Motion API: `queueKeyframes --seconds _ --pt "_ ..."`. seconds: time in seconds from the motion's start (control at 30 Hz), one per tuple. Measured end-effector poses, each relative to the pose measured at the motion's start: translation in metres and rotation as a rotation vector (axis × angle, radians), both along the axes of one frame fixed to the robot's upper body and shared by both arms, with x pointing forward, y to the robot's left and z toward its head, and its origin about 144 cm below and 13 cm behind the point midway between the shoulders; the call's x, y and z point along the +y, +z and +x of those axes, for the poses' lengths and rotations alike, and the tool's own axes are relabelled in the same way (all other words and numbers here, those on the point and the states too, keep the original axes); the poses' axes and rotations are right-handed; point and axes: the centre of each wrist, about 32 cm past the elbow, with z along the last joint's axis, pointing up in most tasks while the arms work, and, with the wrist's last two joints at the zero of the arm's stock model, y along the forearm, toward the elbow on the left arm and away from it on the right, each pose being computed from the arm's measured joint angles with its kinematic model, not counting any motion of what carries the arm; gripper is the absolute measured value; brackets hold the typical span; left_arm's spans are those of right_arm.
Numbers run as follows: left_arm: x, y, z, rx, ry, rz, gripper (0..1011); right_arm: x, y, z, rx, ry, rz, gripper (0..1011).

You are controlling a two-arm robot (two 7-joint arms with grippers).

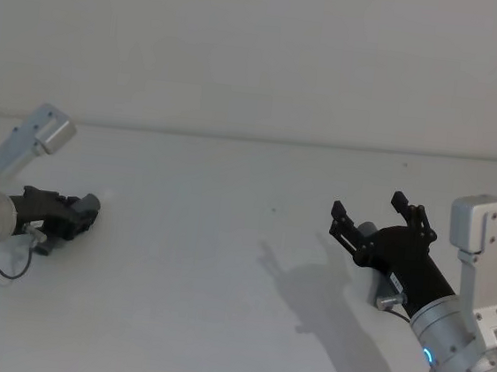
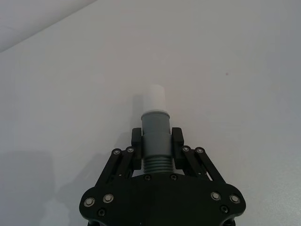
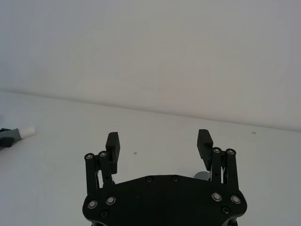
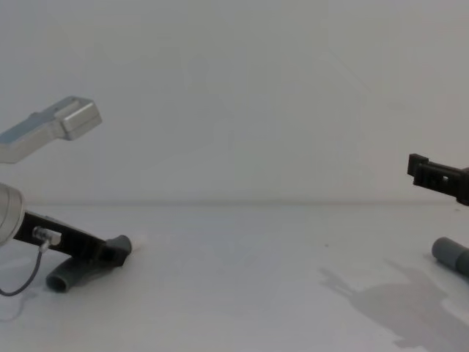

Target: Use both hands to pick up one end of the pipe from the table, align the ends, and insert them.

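Cuff (image 2: pixel 155 123) between fingers (image 2: pixel 178 140) of left gripper (image 2: pixel 156 137)

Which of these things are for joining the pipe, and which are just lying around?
For the job:
left gripper, shut on the narrow cuff with the whitish tip
right gripper, open, above the wider sleeve
table

Just there:
thin black cable by the left wrist
pale wall behind

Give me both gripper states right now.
Left gripper: closed on the narrow pipe cuff.
Right gripper: open, holding nothing.
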Motion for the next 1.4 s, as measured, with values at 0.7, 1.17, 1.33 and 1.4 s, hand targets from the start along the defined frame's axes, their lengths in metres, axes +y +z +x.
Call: queueKeyframes --seconds 0.7,1.17,1.33,1.4 --pt "0.000 0.000 0.000 0.000 -0.001 -0.001 333 -0.003 0.010 0.000 0.045 -0.001 0.000 1002" --pt "0.000 0.000 0.000 0.000 -0.001 -0.001 332 -0.021 0.038 0.000 0.201 0.010 -0.064 1002" --pt "0.000 0.000 0.000 0.000 -0.001 0.000 332 -0.026 0.045 0.002 0.248 0.020 -0.098 1002" --pt "0.000 0.000 0.000 0.000 -0.001 -0.001 332 -0.027 0.045 0.002 0.255 0.021 -0.102 1002"
